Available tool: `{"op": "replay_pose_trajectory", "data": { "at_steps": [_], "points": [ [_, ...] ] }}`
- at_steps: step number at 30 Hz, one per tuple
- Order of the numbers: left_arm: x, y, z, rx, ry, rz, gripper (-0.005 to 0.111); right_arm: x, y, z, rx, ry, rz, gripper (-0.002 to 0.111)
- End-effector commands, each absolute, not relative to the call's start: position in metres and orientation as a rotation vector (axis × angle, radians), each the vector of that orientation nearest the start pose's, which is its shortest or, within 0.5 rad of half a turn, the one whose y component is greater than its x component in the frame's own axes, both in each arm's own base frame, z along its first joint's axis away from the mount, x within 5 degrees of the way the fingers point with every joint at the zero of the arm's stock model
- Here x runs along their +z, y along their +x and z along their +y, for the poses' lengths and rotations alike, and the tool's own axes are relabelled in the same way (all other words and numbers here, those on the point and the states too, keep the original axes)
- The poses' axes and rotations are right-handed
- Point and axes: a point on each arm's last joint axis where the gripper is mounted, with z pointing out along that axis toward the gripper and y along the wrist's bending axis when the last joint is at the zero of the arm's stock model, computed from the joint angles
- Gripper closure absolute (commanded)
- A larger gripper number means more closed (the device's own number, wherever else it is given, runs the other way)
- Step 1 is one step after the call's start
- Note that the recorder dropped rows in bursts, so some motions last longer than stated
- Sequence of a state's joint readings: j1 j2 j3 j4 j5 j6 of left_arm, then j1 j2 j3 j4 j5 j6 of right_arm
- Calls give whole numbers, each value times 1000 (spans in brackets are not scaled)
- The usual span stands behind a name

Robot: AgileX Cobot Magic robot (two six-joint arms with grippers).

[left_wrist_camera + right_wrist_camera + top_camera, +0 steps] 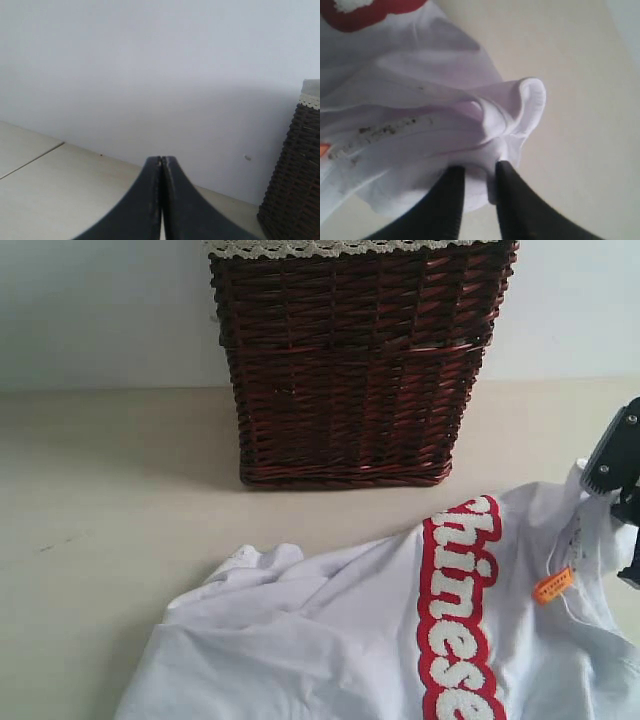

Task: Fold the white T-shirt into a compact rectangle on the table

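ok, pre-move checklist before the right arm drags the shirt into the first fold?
1. Grip of right gripper on white T-shirt: not ok, a fold of edge fabric is between its fingers but not pinched.
2. Hold of left gripper on the shirt: not ok; it is shut, empty and pointed at the wall.
3. Shirt lying flat: not ok, bunched and wrinkled on the table.
4. Clear of wicker basket: ok, bare table lies between them.
5. Whole shirt on the table: cannot tell, its lower part is cut off in the exterior view.
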State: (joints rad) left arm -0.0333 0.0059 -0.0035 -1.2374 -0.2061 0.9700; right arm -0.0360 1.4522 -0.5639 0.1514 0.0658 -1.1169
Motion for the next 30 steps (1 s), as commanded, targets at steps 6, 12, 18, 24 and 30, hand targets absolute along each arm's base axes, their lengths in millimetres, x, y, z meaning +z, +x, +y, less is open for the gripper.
{"op": "replay_pose_trajectory", "data": {
  "at_steps": [6,12,18,24,30],
  "points": [
    [219,54,16,-102,-317,1383,107,209,262,-12,-419,-625,2079,47],
    [219,54,16,-102,-317,1383,107,258,258,-13,-443,-420,1764,49],
    [219,54,16,-102,-317,1383,107,204,243,-8,-240,-514,2298,51],
    [219,54,16,-102,-317,1383,107,162,237,-4,-179,-888,2533,83],
    [219,54,16,-102,-317,1383,107,156,240,18,35,-927,2474,108]
  ]
}}
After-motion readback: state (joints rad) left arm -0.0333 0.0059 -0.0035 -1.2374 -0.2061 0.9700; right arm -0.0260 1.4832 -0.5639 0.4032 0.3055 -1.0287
